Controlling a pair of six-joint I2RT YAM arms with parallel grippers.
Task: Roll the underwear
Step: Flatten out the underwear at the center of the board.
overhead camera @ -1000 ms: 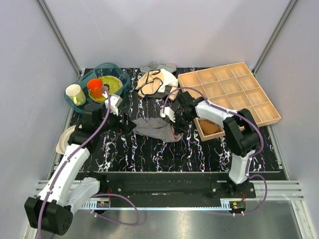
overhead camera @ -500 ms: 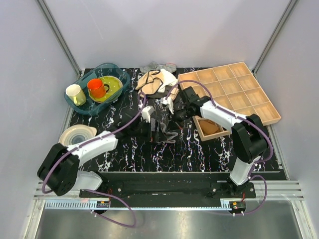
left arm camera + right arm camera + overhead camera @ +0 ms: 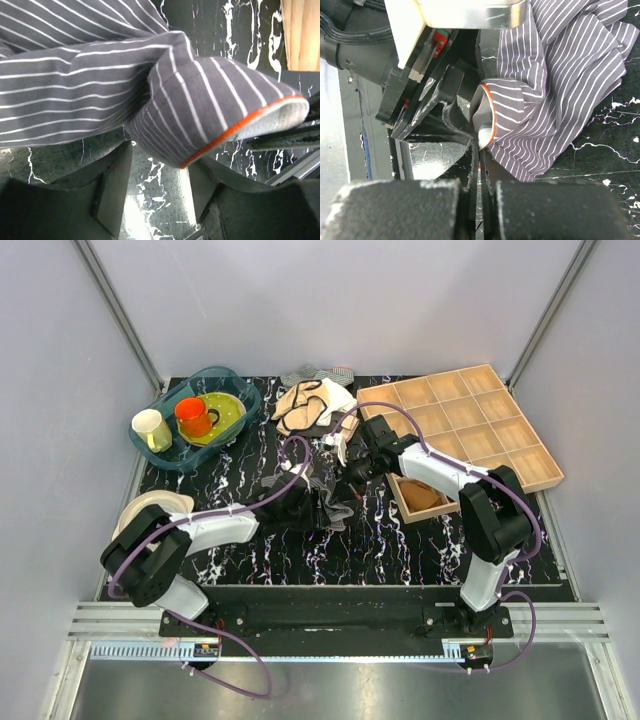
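Observation:
The underwear point(image 3: 328, 502) is grey with fine white stripes and lies bunched at the middle of the black marble table. In the left wrist view a folded flap of the underwear point(image 3: 200, 110) with an orange-edged hem hangs just beyond the tips of my left gripper point(image 3: 157, 175). Its jaws stand apart and bare table shows between them. My right gripper point(image 3: 482, 147) is shut on that same orange-edged hem of the underwear point(image 3: 560, 90), right beside the left gripper's fingers point(image 3: 451, 107). From above, the left gripper point(image 3: 305, 495) and the right gripper point(image 3: 345, 477) meet over the cloth.
A beige-and-white garment with black trim point(image 3: 312, 405) lies behind, with another striped piece point(image 3: 318, 373) at the back edge. A wooden compartment tray point(image 3: 470, 425) and a small wooden box point(image 3: 420, 498) stand at the right. A blue basin with cups point(image 3: 195, 415) and stacked plates point(image 3: 150, 508) are at the left.
My left arm swung in from the left side to the underwear and its jaws have narrowed. The cloth, spread flat before, is now gathered into a narrower heap. The right gripper stayed shut on the hem.

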